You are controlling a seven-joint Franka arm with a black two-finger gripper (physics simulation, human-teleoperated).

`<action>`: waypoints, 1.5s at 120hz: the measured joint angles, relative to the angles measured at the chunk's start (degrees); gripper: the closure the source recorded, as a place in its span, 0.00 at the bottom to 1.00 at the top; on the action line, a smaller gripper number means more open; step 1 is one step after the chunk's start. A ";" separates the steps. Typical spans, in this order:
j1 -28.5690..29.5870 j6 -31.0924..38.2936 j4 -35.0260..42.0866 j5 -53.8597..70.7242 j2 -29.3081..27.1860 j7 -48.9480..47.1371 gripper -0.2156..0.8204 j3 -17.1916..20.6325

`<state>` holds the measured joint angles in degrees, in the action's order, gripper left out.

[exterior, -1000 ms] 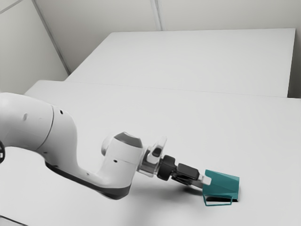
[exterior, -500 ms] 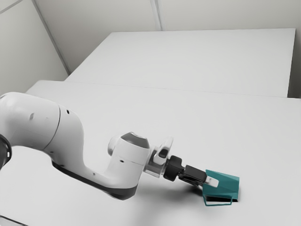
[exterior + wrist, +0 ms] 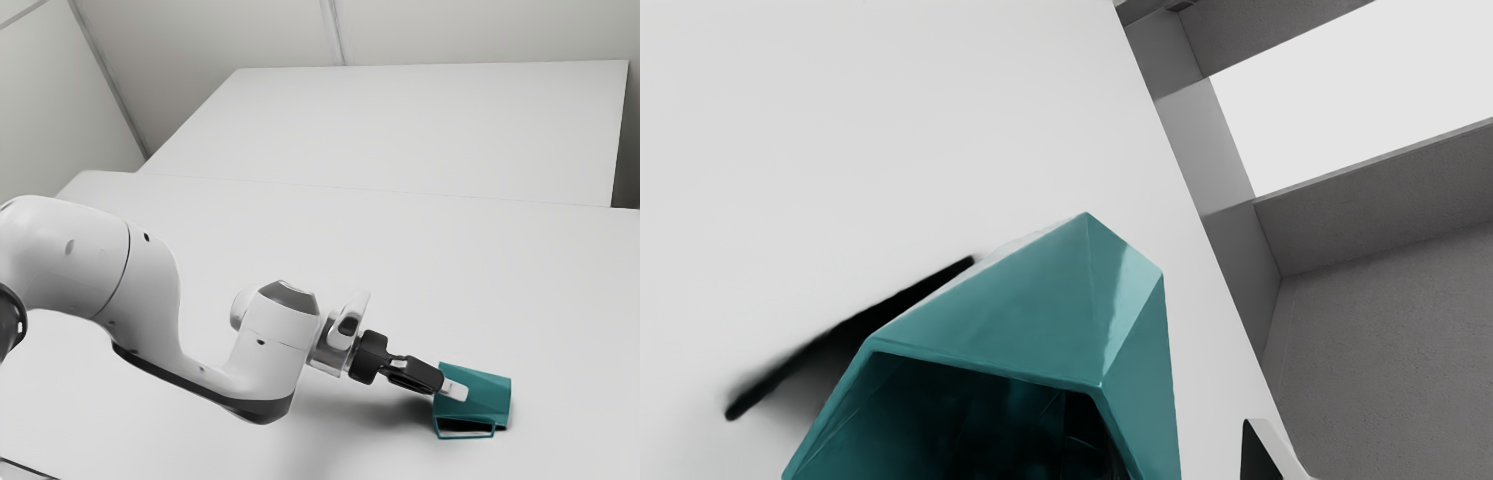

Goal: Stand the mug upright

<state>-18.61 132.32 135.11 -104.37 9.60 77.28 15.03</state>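
The teal faceted mug lies on its side near the front of the table, its mouth toward the exterior view's left and its thin handle low on the near side. At the mouth end is my gripper, one pale fingertip overlapping the near wall. In the wrist view the mug shows its dark opening toward my hand. My gripper stands open around it: one fingertip is outside the wall with a gap between, while the other is hidden.
The white table extends around the mug, and another white surface lies farther back. Beyond the table's edge, the wrist view has grey walls. A dark shadow falls on the table beside the mug.
The hand has advanced toward the exterior view's right, bringing the fingertip farther along the mug. Over the last half second the mug has shifted very slightly the same way, still on its side.
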 joint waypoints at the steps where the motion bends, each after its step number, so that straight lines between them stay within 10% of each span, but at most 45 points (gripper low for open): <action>1: 0.00 0.01 0.00 -0.01 0.00 0.01 0.78 0.00; 69: -0.18 3.70 -0.01 2.10 -6.31 -0.32 0.96 0.01; 180: 15.23 -0.35 -3.02 85.29 -17.57 -42.81 0.97 -0.25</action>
<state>-3.39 131.97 132.08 -19.07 -7.97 34.47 14.78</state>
